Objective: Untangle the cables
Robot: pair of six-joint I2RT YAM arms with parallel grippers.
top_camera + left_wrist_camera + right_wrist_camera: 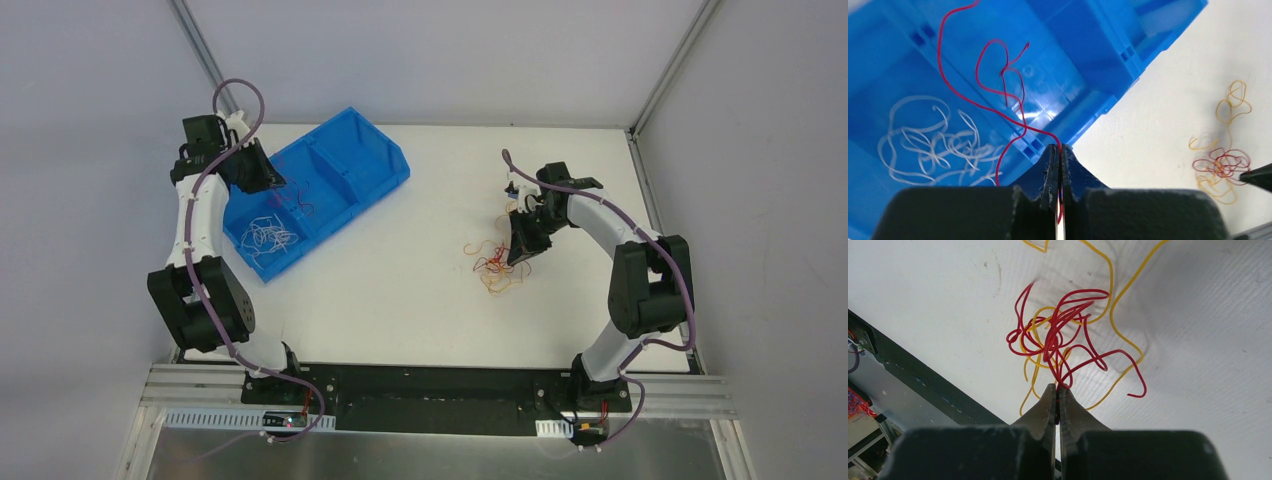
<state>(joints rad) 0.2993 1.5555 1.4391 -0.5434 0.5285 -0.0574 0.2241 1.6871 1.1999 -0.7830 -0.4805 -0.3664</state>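
My left gripper is shut on a thin red cable and holds it above the blue bin; the cable curls over the bin's middle compartment. Several white cables lie in the bin's near compartment, also seen from above. My right gripper is shut on red strands of a tangle of red cables and orange-yellow cables on the white table. That tangle shows in the top view beside the right gripper. The left gripper hangs over the bin.
The blue bin has three compartments and lies at an angle at the table's far left. Grey walls and metal posts enclose the table. The black front rail runs along the near edge, well clear of the tangle.
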